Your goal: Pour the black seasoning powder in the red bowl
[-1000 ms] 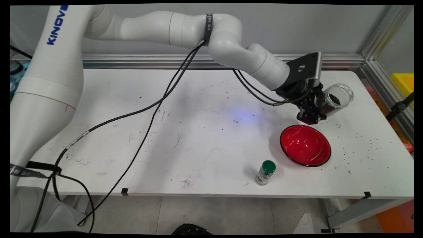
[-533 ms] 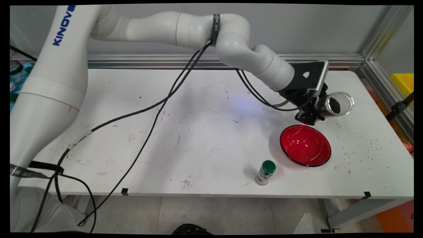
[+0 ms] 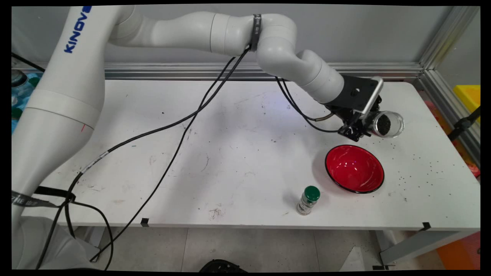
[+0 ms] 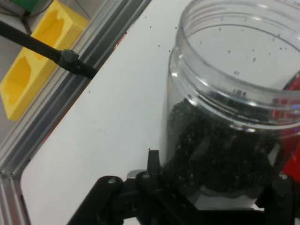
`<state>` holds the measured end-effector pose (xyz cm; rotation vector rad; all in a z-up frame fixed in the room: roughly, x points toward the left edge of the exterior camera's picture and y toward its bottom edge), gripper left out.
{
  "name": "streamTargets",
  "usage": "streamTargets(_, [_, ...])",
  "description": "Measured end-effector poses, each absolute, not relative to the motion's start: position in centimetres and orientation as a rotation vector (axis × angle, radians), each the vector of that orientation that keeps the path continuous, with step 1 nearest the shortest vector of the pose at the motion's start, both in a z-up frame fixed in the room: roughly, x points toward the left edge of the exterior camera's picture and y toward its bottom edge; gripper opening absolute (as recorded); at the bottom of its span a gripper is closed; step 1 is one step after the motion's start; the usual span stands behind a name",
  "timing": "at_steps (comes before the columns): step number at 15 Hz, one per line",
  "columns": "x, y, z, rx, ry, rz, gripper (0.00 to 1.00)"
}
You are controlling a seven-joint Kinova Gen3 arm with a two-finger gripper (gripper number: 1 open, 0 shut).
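Observation:
My gripper (image 3: pixel 366 128) is shut on a clear plastic jar (image 3: pixel 385 124) holding small black grains, at the table's right, above and behind the red bowl (image 3: pixel 355 168). The jar is tipped on its side with its open mouth facing right. In the hand view the jar (image 4: pixel 234 117) fills the right half, black grains heaped in its lower part, and the gripper (image 4: pixel 211 194) holds it at the base. A small spice bottle with a green cap (image 3: pixel 308 200) stands left of the bowl, near the front edge.
Black grains lie scattered on the white table (image 3: pixel 230 153) right of the bowl. An aluminium frame rail (image 3: pixel 441 76) runs along the back and right edges. A yellow block (image 4: pixel 33 70) sits beyond the rail. Black cables (image 3: pixel 172 145) hang across the table's middle.
The gripper has turned the already tipped jar a little further, mouth to the right, and lowered it slightly. Bowl and spice bottle have not moved.

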<state>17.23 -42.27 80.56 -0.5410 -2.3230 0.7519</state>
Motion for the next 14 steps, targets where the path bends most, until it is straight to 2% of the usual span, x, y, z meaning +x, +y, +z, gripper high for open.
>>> streamTargets(14, [16.64,-42.64,80.45,-0.922,-2.345,0.939,0.0])
